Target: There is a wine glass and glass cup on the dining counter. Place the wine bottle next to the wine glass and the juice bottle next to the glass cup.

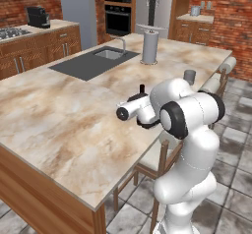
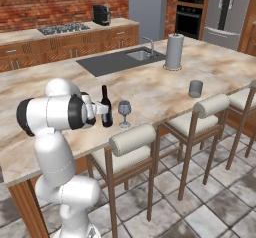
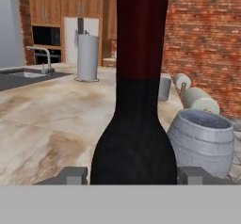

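Wine bottle (image 2: 105, 107) stood upright on the marbled surface (image 2: 150, 89) near its front edge, with the wine glass (image 2: 124, 110) just beside it at three o'clock in the right base view. The pincer (image 3: 133, 175) sat at the bottle's body, one fingertip (image 3: 73, 175) on each side of the dark glass in the hand view; whether the tips pressed the bottle or stood just off it could not be told. The glass cup (image 2: 195, 88) stood well apart, toward two o'clock from the wine glass, near the same edge. A paper-towel roll (image 2: 174, 52) stood farther back, beside the inset sink (image 2: 122, 60). Padded stools (image 2: 131, 147) lined the front edge.
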You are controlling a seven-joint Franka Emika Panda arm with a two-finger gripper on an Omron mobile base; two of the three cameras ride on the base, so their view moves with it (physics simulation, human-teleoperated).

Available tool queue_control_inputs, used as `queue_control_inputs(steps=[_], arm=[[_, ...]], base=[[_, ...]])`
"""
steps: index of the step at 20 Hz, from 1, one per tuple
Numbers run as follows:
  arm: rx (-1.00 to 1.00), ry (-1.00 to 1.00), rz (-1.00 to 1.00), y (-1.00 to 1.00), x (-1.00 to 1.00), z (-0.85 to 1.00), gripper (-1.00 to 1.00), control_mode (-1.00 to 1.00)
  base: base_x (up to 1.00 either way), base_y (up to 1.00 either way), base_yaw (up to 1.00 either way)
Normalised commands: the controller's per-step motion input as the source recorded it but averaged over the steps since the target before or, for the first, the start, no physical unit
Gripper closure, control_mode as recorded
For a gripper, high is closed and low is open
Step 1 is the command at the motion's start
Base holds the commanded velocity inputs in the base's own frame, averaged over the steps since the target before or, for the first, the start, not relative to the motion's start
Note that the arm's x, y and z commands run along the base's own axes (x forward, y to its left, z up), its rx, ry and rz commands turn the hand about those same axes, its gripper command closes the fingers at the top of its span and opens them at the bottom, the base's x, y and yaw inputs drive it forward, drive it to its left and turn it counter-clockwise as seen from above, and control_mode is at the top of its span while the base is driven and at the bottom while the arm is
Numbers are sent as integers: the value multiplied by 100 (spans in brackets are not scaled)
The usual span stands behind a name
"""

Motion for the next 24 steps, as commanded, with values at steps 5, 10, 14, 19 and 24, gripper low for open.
queue_control_inputs(steps=[5,10,14,19,24], arm=[[5,-13,-1,-5,-14,-44,-100,-100],[7,-13,-1,-12,-21,-42,-100,-100],[7,-14,-2,-15,-22,-35,-100,-100],[7,-13,-2,-10,-20,-30,-100,-100],[5,-13,-2,4,-20,-22,-100,-100]], base=[[0,0,0],[0,0,0],[0,0,0],[0,0,0],[0,0,0]])
